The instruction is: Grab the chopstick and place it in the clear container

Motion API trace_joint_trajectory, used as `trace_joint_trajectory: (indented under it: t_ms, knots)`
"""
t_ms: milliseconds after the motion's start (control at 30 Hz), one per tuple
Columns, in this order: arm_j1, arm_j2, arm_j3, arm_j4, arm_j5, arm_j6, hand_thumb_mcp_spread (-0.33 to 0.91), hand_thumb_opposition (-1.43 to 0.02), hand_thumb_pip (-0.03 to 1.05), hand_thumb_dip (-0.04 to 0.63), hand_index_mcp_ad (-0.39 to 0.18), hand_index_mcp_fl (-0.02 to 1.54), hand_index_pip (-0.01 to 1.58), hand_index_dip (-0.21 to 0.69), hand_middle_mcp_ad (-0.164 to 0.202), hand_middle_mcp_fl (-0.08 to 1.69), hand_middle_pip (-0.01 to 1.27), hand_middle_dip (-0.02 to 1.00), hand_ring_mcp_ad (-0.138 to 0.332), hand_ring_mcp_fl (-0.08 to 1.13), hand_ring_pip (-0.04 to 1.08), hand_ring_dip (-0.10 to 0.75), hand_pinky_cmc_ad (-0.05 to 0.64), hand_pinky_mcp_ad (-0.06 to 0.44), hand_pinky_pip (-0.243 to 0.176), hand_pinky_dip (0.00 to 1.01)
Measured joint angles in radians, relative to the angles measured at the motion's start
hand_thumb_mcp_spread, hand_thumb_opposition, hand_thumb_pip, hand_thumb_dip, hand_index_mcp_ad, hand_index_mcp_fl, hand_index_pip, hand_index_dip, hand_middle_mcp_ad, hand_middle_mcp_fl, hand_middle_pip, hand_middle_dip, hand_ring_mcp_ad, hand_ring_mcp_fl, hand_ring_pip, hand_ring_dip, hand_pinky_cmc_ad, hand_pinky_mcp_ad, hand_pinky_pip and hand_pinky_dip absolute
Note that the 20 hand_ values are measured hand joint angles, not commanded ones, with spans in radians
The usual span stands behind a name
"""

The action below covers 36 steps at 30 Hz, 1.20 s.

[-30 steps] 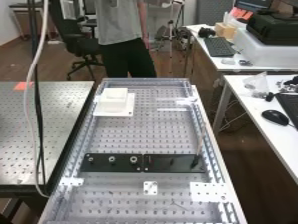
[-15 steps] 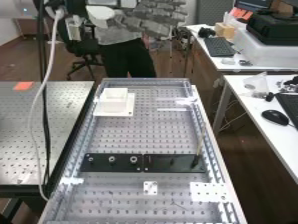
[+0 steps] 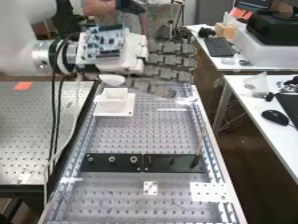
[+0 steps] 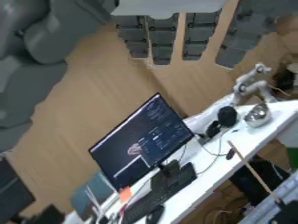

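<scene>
In high view, we note container (image 3: pixel 114 104) on base plate (image 3: pixel 128 111), far L. of surface (image 3: pixel 140 135). L. strip (image 3: pixel 100 164) and R. strip (image 3: pixel 159 164) lie end to end crosswise; chopstick (image 3: pixel 200 141) stands in holder (image 3: pixel 195 163) at latter's R. end. Before strips, we record small plate (image 3: pixel 150 188), approx. ctr., and wide plate (image 3: pixel 209 192), R.

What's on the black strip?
The strip bears three round fittings and, near one end, the chopstick, standing in a dark holder. Whatever lies underneath is covered.
</scene>
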State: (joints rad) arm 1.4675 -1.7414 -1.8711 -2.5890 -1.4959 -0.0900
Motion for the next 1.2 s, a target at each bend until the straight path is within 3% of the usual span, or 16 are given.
trace_joint_trajectory:
  t_ms: [67, 133, 233, 333, 500, 633, 733, 900, 1200]
  knots:
    - [-0.007, -0.026, -0.021, 0.071, 0.03, 0.052, 0.25, -0.66, 0.43, 0.007, 0.024, 0.09, 0.06, 0.143, 0.077, 0.09, 0.12, 0.09, 0.119, 0.01, 0.07, 0.0, 0.319, 0.234, -0.119, 0.23]
    - [-0.015, -0.057, -0.043, 0.146, 0.068, 0.114, 0.25, -0.68, 0.43, 0.016, 0.005, 0.14, 0.06, 0.182, 0.075, 0.14, 0.13, 0.14, 0.113, 0.01, 0.07, 0.0, 0.323, 0.227, -0.119, 0.23]
    - [-0.025, -0.091, -0.058, 0.203, 0.13, 0.176, 0.27, -0.69, 0.45, 0.059, -0.003, 0.17, 0.07, 0.284, 0.079, 0.18, 0.12, 0.24, 0.113, 0.01, 0.07, 0.0, 0.326, 0.229, -0.122, 0.23]
    - [-0.034, -0.128, -0.061, 0.238, 0.177, 0.236, 0.27, -0.69, 0.54, 0.087, -0.017, 0.22, 0.07, 0.347, 0.079, 0.24, 0.13, 0.32, 0.113, 0.01, 0.07, 0.0, 0.326, 0.232, -0.126, 0.23]
    - [-0.042, -0.175, -0.052, 0.259, 0.215, 0.295, 0.27, -0.73, 0.57, 0.136, -0.037, 0.22, 0.07, 0.368, 0.079, 0.3, 0.12, 0.43, 0.115, 0.01, 0.07, 0.002, 0.326, 0.232, -0.127, 0.23]
    - [-0.045, -0.212, -0.041, 0.278, 0.238, 0.355, 0.3, -0.72, 0.66, 0.19, -0.047, 0.22, 0.07, 0.379, 0.079, 0.34, 0.12, 0.5, 0.117, 0.01, 0.08, 0.021, 0.326, 0.232, -0.127, 0.23]
    - [-0.044, -0.236, -0.032, 0.298, 0.26, 0.381, 0.32, -0.75, 0.7, 0.244, -0.054, 0.23, 0.12, 0.375, 0.079, 0.36, 0.12, 0.54, 0.106, 0.02, 0.09, 0.056, 0.325, 0.232, -0.126, 0.23]
    - [-0.038, -0.264, -0.01, 0.315, 0.299, 0.39, 0.35, -0.76, 0.77, 0.325, -0.056, 0.29, 0.43, 0.314, 0.075, 0.41, 0.12, 0.57, 0.101, 0.09, 0.09, 0.119, 0.319, 0.232, -0.126, 0.23]
    - [-0.033, -0.317, 0.051, 0.28, 0.319, 0.4, 0.38, -0.8, 0.78, 0.354, -0.087, 0.48, 0.69, 0.188, 0.077, 0.54, 0.15, 0.59, 0.084, 0.2, 0.08, 0.192, 0.3, 0.23, -0.124, 0.18]
